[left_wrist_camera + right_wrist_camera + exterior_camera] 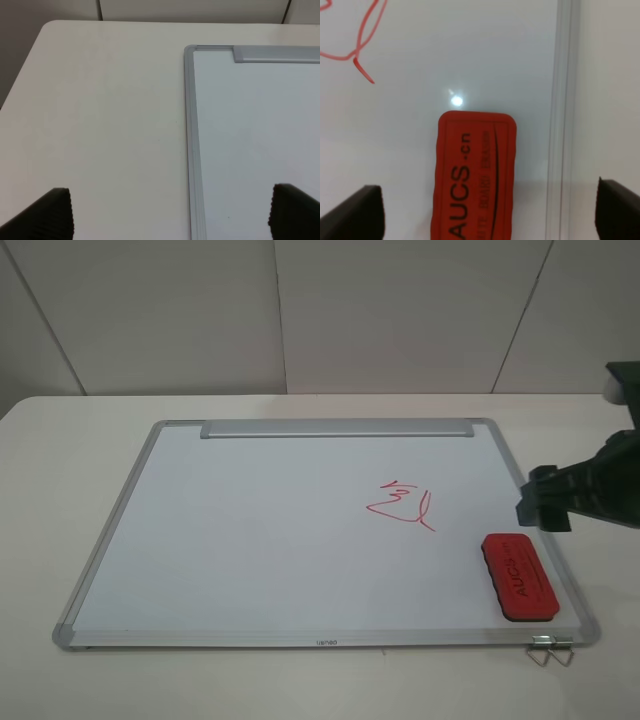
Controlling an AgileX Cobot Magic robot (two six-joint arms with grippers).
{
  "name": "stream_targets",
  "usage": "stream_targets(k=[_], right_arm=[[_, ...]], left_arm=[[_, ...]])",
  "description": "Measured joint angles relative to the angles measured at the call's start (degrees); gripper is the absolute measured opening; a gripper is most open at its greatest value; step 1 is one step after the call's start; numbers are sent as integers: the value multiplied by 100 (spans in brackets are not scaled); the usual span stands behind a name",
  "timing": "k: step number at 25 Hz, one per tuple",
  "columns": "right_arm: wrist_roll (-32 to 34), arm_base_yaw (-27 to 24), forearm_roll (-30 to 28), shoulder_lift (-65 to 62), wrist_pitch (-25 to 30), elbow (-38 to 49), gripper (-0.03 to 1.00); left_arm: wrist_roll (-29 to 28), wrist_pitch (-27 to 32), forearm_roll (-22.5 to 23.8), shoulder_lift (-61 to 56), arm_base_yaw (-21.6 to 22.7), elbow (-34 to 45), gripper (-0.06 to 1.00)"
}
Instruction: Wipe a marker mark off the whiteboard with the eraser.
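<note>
The whiteboard (250,530) lies flat on the table, silver frame all round. On its right half is the marker mark (402,506), a small red scribble with a slanted closed shape and a tail; its tail end (356,56) shows in the right wrist view. The red eraser (520,577) lies lettering-up on the board's front right corner. My right gripper (545,503) hovers open over the board's right edge, fingers well above the height of the eraser (475,170) without touching it. My left gripper (170,215) is open above the table beside the board's left frame (190,125).
A silver tray strip (335,428) runs along the board's far edge. A metal wire clip (552,648) sticks out at the front right corner. White table (60,450) surrounds the board; a panelled wall stands behind.
</note>
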Motion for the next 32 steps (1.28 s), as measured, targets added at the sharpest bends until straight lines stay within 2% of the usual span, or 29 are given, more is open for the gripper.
stream_targets(k=[9,19,32], right_arm=[[-247,0,6,-1744,1335,-633,75],[-284,0,175,-3578,2508,-664,75],[-340,0,368,-4656,2665,-664,75]], left_arm=[[0,0,0,0,0,0,78],[0,0,0,0,0,0,78],[0,0,0,0,0,0,78]])
